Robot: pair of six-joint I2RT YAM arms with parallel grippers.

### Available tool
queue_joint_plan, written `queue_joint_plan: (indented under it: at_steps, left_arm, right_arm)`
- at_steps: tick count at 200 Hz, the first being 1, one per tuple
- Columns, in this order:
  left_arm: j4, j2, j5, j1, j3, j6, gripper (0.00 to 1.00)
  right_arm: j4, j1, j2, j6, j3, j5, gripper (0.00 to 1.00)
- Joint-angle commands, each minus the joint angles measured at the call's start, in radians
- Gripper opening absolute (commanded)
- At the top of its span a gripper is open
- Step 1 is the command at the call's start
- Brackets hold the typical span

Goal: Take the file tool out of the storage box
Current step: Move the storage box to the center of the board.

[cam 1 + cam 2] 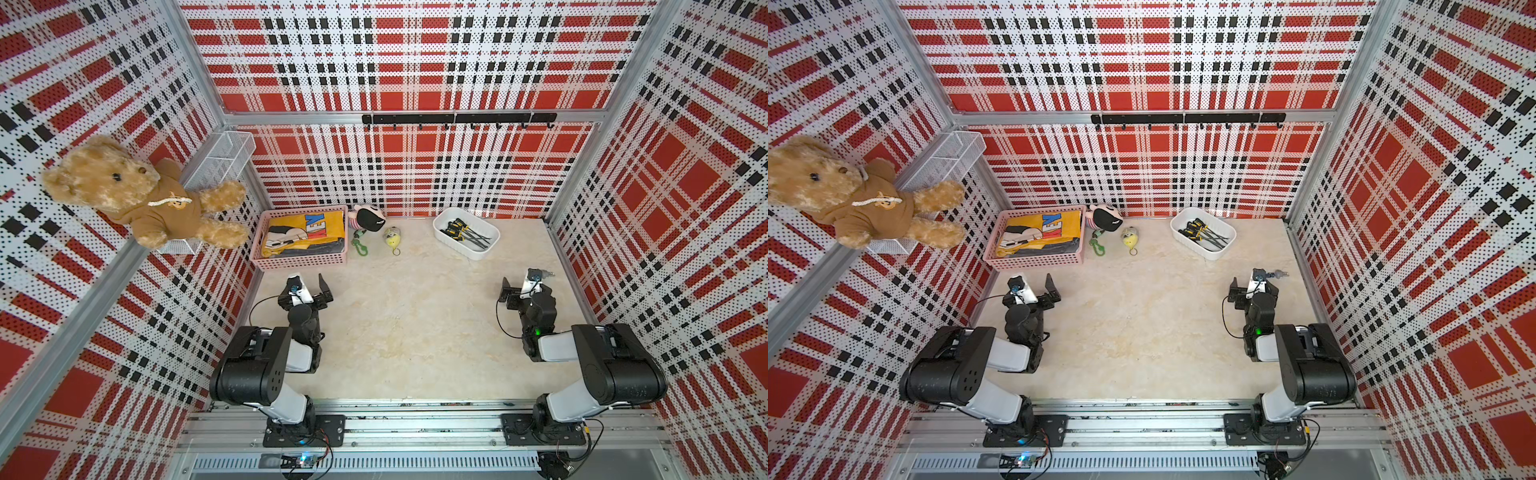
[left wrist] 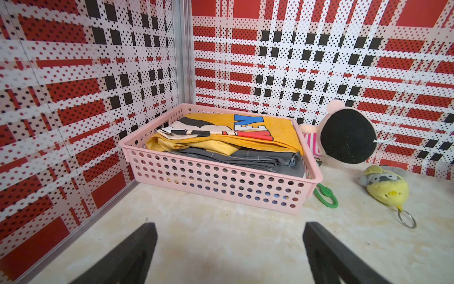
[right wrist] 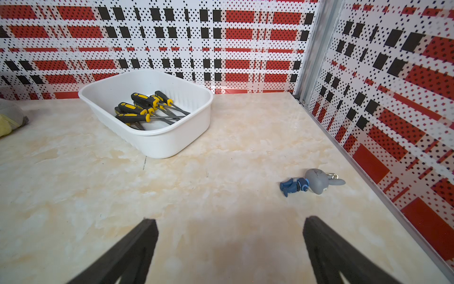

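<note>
— Can you read any words?
— Only big blue, white and red letters (image 2: 250, 126) on the yellow cloth (image 2: 278, 134) in the pink basket (image 2: 221, 178). They look like "KEY", but I am not sure.

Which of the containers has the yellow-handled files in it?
The shallow white plastic tub with rounded corners; the pink perforated basket holds folded clothes, and the white wire-mesh basket hangs on the side wall.

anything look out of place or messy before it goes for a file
Nothing spilled or broken. The white tub sits askew to the back wall, and the files in it lie in a crossed heap, not side by side. A small grey-and-blue figure lies flat on the table, by the right wall.
</note>
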Motion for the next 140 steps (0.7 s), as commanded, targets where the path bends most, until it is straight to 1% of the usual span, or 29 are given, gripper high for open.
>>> queue_joint_plan:
  at_steps: [1, 6, 10, 14, 19, 26, 30, 40, 41, 48, 55, 64, 75, 84, 101, 110, 115, 118, 130, 140]
  left_arm:
    - [0.004, 0.005, 0.012, 0.005, 0.015, 0.003, 0.99]
    - [0.005, 0.001, 0.009, 0.003, 0.012, 0.004, 0.99]
    - [0.005, -0.001, -0.002, 0.001, 0.014, 0.002, 0.99]
    - [-0.007, -0.011, -0.016, -0.001, 0.019, 0.0, 0.99]
    - [-0.044, -0.029, -0.026, -0.002, 0.03, -0.003, 0.99]
    - [-0.114, -0.06, -0.042, -0.004, 0.055, -0.005, 0.99]
    - [-0.159, -0.076, -0.055, -0.006, 0.075, -0.007, 0.99]
    - [-0.281, -0.108, -0.087, -0.018, 0.128, -0.006, 0.99]
    - [-0.29, -0.111, -0.091, -0.019, 0.133, -0.006, 0.99]
    - [-0.35, -0.125, -0.113, -0.029, 0.166, 0.0, 0.99]
    - [-0.389, -0.132, -0.141, -0.043, 0.194, 0.009, 0.99]
    - [-0.421, -0.137, -0.151, -0.06, 0.224, 0.019, 0.99]
    - [-0.438, -0.139, -0.151, -0.071, 0.251, 0.004, 0.99]
    - [-0.464, -0.148, -0.133, -0.075, 0.276, -0.027, 0.99]
    - [-0.501, -0.155, -0.125, -0.084, 0.326, -0.086, 1.0]
    - [-0.51, -0.148, -0.127, -0.091, 0.35, -0.105, 1.0]
    - [-0.51, -0.14, -0.12, -0.093, 0.365, -0.12, 1.0]
    - [-0.512, -0.134, -0.112, -0.094, 0.373, -0.129, 1.0]
    - [-0.532, -0.104, -0.085, -0.096, 0.421, -0.151, 0.99]
    - [-0.553, -0.076, -0.064, -0.101, 0.461, -0.161, 0.99]
  right_arm:
    - [0.007, 0.003, 0.0, -0.003, 0.017, -0.014, 1.0]
    - [0.0, 0.004, -0.006, -0.008, 0.026, -0.013, 1.0]
    - [-0.053, 0.005, -0.023, -0.01, 0.049, -0.01, 1.0]
    - [-0.141, 0.008, -0.049, -0.009, 0.105, -0.001, 1.0]
    - [-0.328, 0.012, -0.077, 0.0, 0.187, 0.031, 1.0]
    - [-0.538, 0.019, -0.083, 0.026, 0.317, 0.097, 1.0]
    - [-0.663, 0.021, -0.079, 0.037, 0.395, 0.114, 1.0]
    - [-0.812, 0.026, -0.062, 0.062, 0.535, 0.102, 1.0]
    - [-0.812, 0.029, -0.057, 0.062, 0.575, 0.102, 1.0]
    - [-0.92, 0.042, -0.042, 0.079, 0.642, 0.076, 1.0]
    - [-1.023, 0.059, -0.014, 0.109, 0.746, 0.088, 1.0]
    - [-1.189, 0.071, 0.054, 0.189, 0.9, 0.134, 1.0]
    - [-1.369, 0.072, 0.152, 0.274, 1.089, 0.133, 1.0]
    - [-1.466, 0.072, 0.225, 0.323, 1.212, 0.119, 1.0]
    - [-1.596, 0.067, 0.33, 0.44, 1.382, 0.067, 1.0]
    - [-1.674, 0.067, 0.397, 0.476, 1.479, 0.064, 1.0]
    - [-1.722, 0.066, 0.44, 0.52, 1.534, 0.065, 1.0]
    - [-1.75, 0.066, 0.457, 0.532, 1.568, 0.036, 1.0]
    - [-1.838, 0.063, 0.544, 0.563, 1.674, 0.008, 0.96]
    - [-1.884, 0.058, 0.593, 0.578, 1.741, -0.025, 0.91]
